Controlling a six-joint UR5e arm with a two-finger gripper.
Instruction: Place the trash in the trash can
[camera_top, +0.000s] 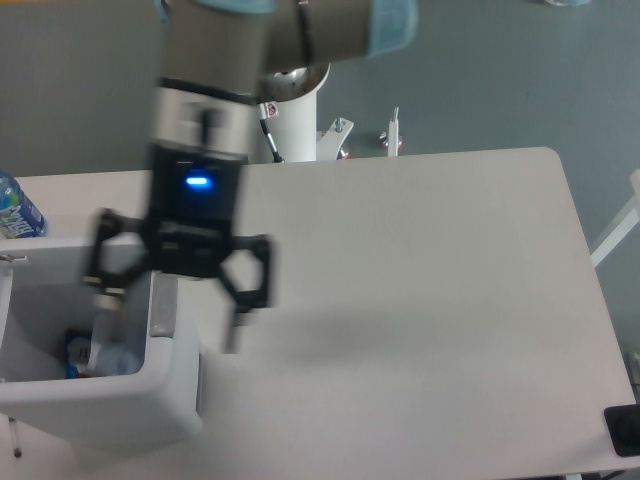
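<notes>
White table (420, 280) stands on grey floor (560, 70).

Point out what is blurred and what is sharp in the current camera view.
In the fixed camera view, the claw and the arm above it are smeared by motion blur, its blue light streaked. The table and trash can stay fairly sharp, and a soft shadow lies on the table right of the claw.

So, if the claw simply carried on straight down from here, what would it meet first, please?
Probably the trash can: the open claw appears to straddle its right wall, though motion blur and depth leave that uncertain.
</notes>
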